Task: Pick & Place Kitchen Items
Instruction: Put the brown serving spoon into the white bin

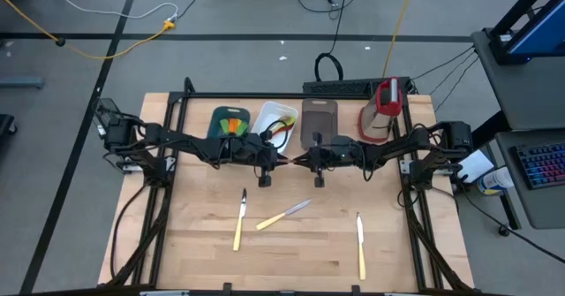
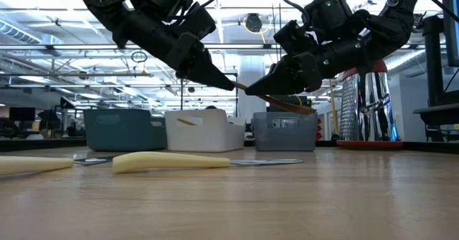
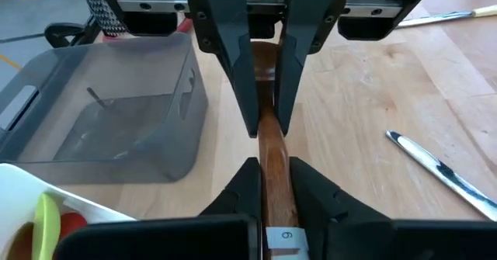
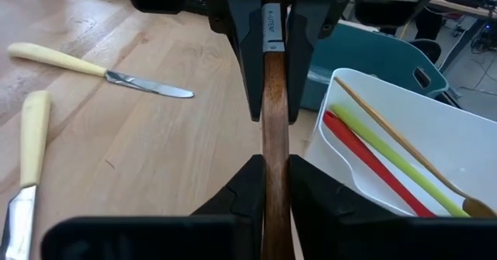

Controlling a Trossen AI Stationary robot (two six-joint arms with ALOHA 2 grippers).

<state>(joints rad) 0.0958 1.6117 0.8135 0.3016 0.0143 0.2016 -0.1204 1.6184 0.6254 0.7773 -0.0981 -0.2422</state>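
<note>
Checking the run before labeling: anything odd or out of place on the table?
Both grippers, left gripper and right gripper, clamp one wooden utensil from opposite ends above the table, mid-handover. Three pale-handled knives lie loose at differing angles. Nothing spilled or damaged.

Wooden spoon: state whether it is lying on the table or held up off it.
Held up off the table. Low view shows the wooden spoon in the air, gripped at one end by the left gripper and at the other by the right gripper.

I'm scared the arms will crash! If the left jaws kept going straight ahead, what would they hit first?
Probably the right gripper: it faces the left gripper nose to nose, both closed on the same wooden utensil, above the table.
</note>
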